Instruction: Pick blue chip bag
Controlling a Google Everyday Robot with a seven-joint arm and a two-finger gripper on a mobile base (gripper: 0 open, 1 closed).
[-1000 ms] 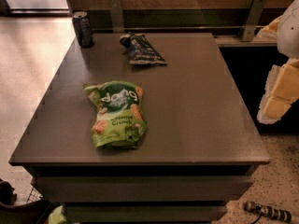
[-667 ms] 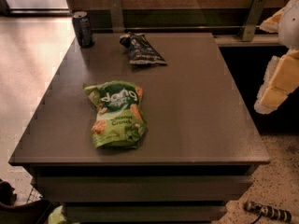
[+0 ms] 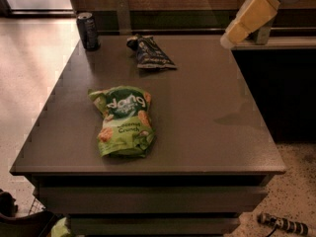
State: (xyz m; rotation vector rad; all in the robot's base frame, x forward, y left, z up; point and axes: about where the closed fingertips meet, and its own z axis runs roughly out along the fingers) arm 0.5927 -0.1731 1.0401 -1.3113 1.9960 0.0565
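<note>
The blue chip bag (image 3: 150, 53) is small, dark navy and glossy with pale markings. It lies flat near the far edge of the grey-brown table (image 3: 207, 112), a little left of centre. My gripper (image 3: 237, 32), pale yellow, hangs in the air at the upper right, above the table's far right corner. It is well to the right of the blue bag, apart from it and holding nothing that I can see.
A larger bright green chip bag (image 3: 124, 120) lies left of the table's middle, nearer the front. A dark drink can (image 3: 88, 31) stands upright at the far left corner. A ledge (image 3: 276, 43) runs to the right behind the gripper. Pale floor lies to the left.
My gripper has moved up and to the left, from beside the table's right edge to above its far right corner. The bags and the can have not moved.
</note>
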